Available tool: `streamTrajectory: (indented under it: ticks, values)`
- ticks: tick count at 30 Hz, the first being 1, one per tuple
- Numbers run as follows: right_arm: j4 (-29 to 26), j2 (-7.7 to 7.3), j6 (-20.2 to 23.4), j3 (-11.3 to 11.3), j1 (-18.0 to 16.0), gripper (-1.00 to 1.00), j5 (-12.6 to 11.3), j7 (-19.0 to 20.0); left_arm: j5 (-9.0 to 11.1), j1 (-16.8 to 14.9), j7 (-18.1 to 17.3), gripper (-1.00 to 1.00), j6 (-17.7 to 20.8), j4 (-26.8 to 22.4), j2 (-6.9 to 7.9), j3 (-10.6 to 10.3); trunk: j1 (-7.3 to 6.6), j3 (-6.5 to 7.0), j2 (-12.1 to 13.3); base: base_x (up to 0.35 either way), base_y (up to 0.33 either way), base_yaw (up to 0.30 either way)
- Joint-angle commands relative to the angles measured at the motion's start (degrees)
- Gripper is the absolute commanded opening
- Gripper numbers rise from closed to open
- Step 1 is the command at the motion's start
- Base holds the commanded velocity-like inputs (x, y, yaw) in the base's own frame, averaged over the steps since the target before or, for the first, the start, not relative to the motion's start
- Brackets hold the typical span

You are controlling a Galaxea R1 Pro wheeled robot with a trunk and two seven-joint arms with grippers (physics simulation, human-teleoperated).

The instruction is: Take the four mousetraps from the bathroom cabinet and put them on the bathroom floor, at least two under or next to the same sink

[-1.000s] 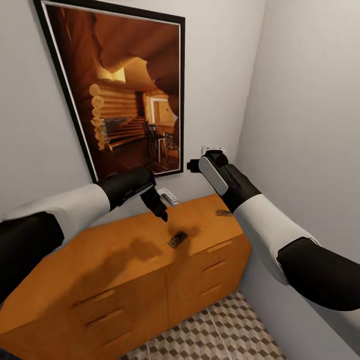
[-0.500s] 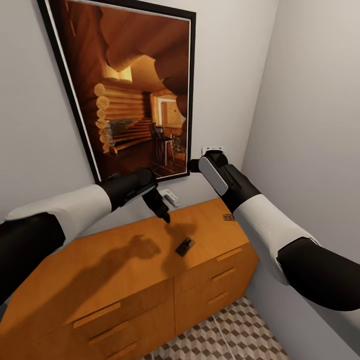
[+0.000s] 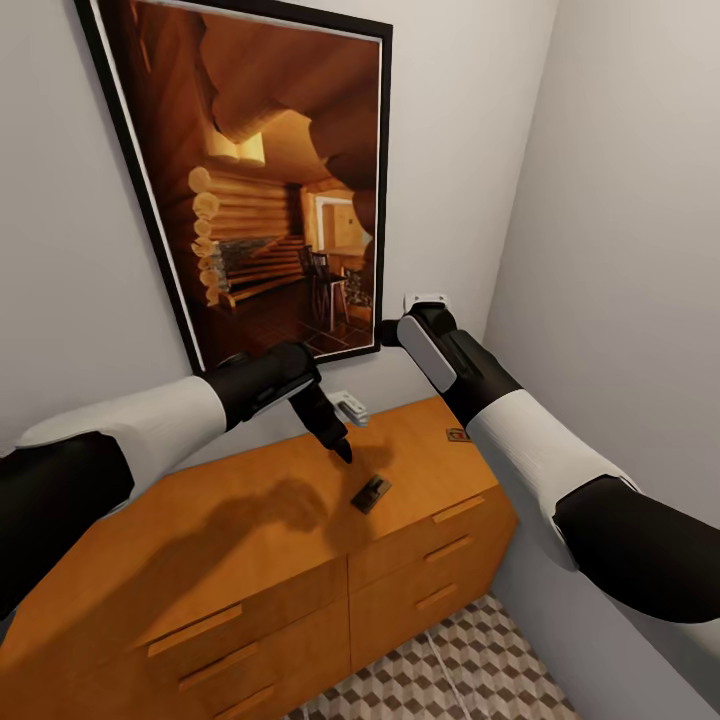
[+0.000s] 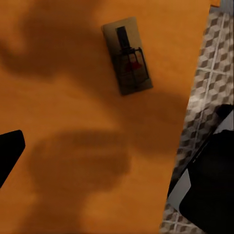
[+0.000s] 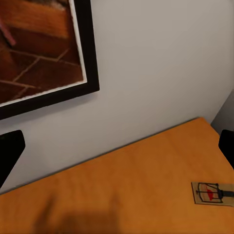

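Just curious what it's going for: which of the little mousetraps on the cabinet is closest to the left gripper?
The dark mousetrap mid-cabinet, just below the left gripper. The other mousetrap lies near the right wall.

Two small brown mousetraps lie flat on the orange-brown cabinet (image 3: 250, 540) top, one (image 3: 371, 493) near the middle front edge, the other (image 3: 457, 435) well apart toward the wall corner, above the cube-patterned bathroom floor (image 3: 470, 670).

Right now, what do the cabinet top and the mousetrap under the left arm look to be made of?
Cabinet: apparently orange-brown wood, smooth satin finish, with soft shadows and hardly any grain. Mousetrap: seemingly a flat brown wooden slab, matte, carrying thin dark, probably metal, wire parts and a small red piece.
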Motion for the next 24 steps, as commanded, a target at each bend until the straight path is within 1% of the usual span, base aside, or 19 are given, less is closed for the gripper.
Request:
streamTrajectory:
  ticks: [1, 4, 8, 17, 19, 21, 24]
  values:
    - [-0.04, -0.04, 0.05, 0.2, 0.04, 1.0, -0.59, -0.58, 0.06, -0.01, -0.87, 1.0, 0.11, 0.01, -0.11, -0.24, 0.04, -0.14, -0.14, 0.0, 0.0, 0.0]
    - [-0.1, -0.02, 0.05, 0.2, 0.45, 1.0, -0.57, -0.58, 0.03, 0.3, -2.27, 1.0, 0.06, 0.0, -0.3, -0.24, 0.04, -0.14, -0.14, 0.0, 0.0, 0.0]
    - [-0.28, 0.02, 0.05, 0.2, 0.81, 1.0, -0.55, -0.58, -0.04, 0.54, -3.12, 1.0, 0.03, 0.06, -0.47, -0.23, 0.04, -0.14, -0.14, 0.0, 0.0, 0.0]
    - [-0.43, -0.03, 0.05, 0.2, 0.96, 1.0, -0.41, -0.63, -0.1, 0.64, -3.18, 1.0, -0.02, 0.14, -0.72, 0.3, 0.04, -0.14, -0.14, 0.0, 0.0, 0.0]
    - [-0.33, -0.03, 0.05, 0.2, 0.97, 1.0, -0.4, -0.64, -0.1, 0.65, -3.16, 1.0, -0.08, 0.18, -0.74, 0.83, 0.04, -0.14, -0.14, 0.0, 0.0, 0.0]
    - [-0.26, -0.07, 0.03, 0.2, 0.98, 1.0, -0.39, -0.65, -0.11, 0.65, -3.12, 1.0, -0.18, 0.24, -0.72, 1.77, 0.04, -0.14, -0.14, 0.0, 0.0, 0.0]
    - [-0.21, -0.1, -0.12, 0.2, 0.98, 1.0, -0.39, -0.66, -0.15, 0.65, -3.06, 1.0, -0.38, 0.43, -0.57, 4.07, 0.04, -0.14, -0.14, 0.0, 0.0, 0.0]
